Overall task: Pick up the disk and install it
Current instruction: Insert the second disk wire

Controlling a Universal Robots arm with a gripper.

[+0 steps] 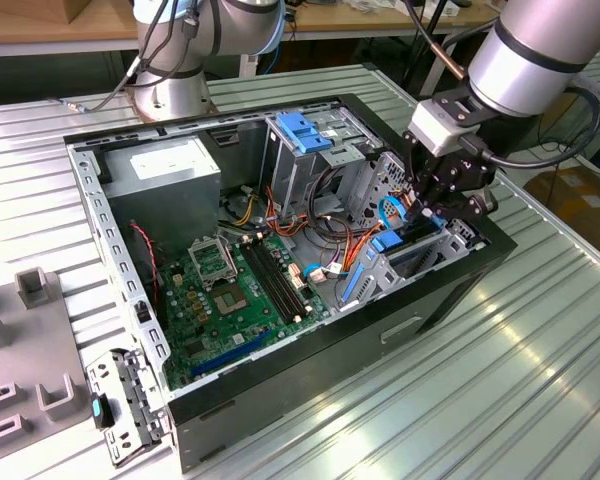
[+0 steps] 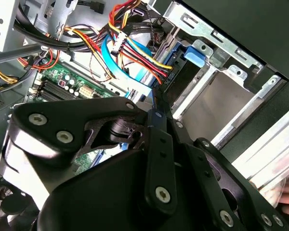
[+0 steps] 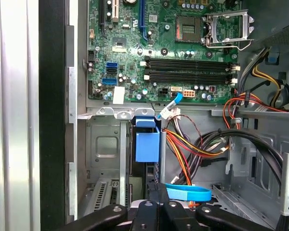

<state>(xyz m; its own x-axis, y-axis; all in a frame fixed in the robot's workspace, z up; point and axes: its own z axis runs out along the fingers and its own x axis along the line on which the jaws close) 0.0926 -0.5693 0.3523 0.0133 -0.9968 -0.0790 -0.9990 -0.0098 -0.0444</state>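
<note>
The disk [image 3: 147,147] is seen edge-on, blue-framed, seated in its bay; the pincer is shut.

A ribbed metal table [image 1: 540,350] carries an open computer case [image 1: 280,240] at its middle — grey plastic holders [image 1: 25,350] near one edge, the robot's base [image 1: 170,95] behind.

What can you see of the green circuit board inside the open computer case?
The green circuit board lies flat on the floor of the open case. It carries a square socket beside a metal frame, long black slots, small blue connectors and many tiny parts. Coloured wires lie beside its edge.
</note>
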